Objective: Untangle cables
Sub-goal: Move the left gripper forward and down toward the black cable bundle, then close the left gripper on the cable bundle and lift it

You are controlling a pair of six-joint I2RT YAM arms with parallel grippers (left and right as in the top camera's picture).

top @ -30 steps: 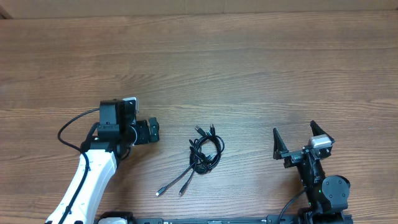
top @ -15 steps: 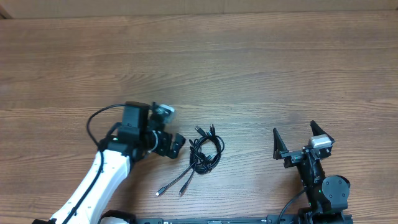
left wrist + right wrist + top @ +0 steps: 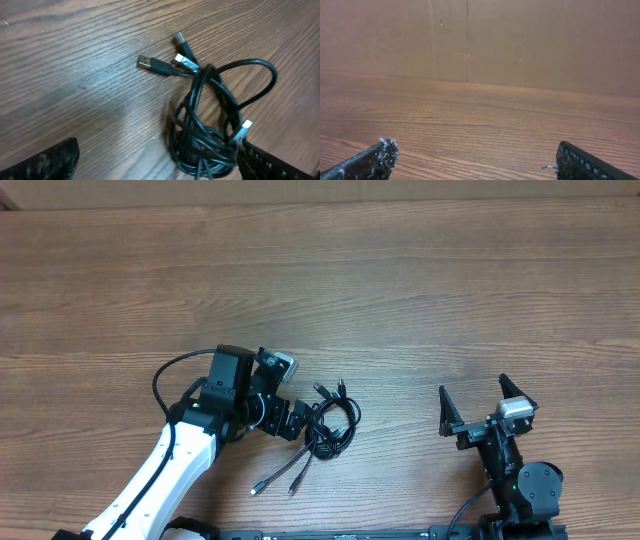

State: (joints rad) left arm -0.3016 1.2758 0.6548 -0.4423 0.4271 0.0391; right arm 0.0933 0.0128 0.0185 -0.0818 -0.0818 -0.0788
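- The left gripper (image 3: 292, 421) sits just left of the cables (image 3: 328, 430). Its white arm (image 3: 160, 475) runs off toward the lower left of the overhead view.
- In the left wrist view the jaws stand wide apart, one finger (image 3: 47, 160) well left of the cables and the other finger (image 3: 272, 162) at their right edge. Nothing is clamped between them.
- The cables lie as one tangled black coil on the wooden tabletop (image 3: 400, 280), much nearer the left gripper than the right.
- Three plug ends (image 3: 150, 63) fan out from the top of the coil. A fourth small silver plug (image 3: 243, 131) lies against its right side, close to the finger there.
- Two loose tails (image 3: 275, 480) trail from the coil toward the lower left in the overhead view, each ending in a small plug.
- The right gripper (image 3: 473, 388) is well right of the cables, jaws spread wide and empty, over bare wood.
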